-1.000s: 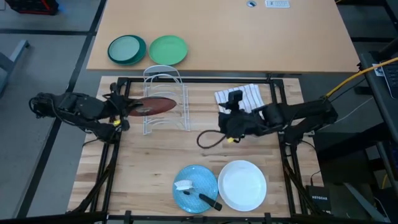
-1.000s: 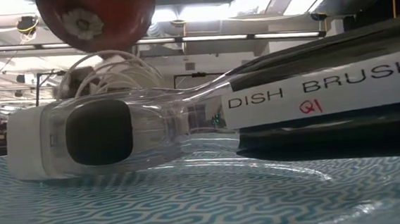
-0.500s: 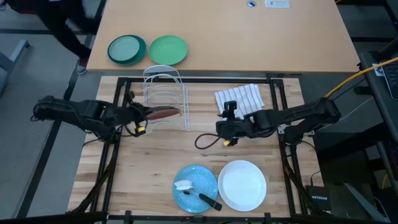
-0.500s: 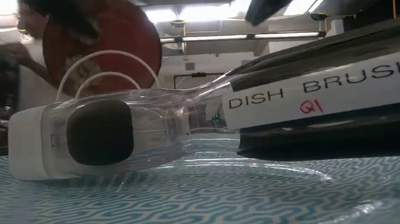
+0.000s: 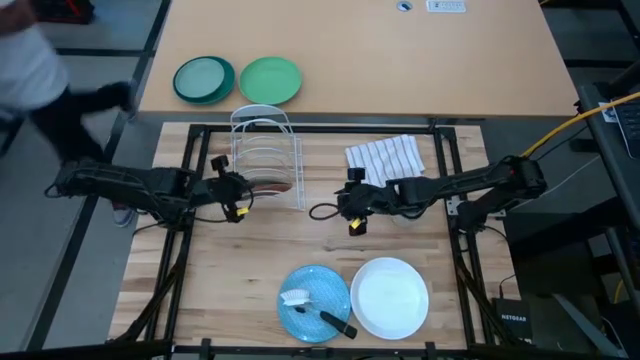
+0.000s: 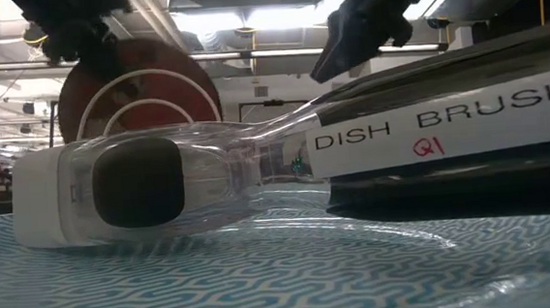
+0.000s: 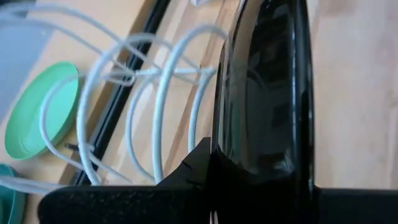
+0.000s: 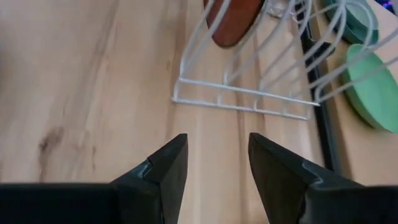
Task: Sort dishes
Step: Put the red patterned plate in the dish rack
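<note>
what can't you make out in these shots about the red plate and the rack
- Red plate, high view: only a sliver shows among the wire rack; whether it sits fully in a slot cannot be told.
- Left claw, left wrist view: the plate's dark edge runs down the middle of the picture, hiding the fingertips.
- Low view: the dish brush blocks the rack's base and the table behind it.
- Right claw hangs open near the rack.

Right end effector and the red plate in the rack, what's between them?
In the right wrist view, bare wooden tabletop and the white wire rack's base lie between the open right end effector and the red plate.
</note>
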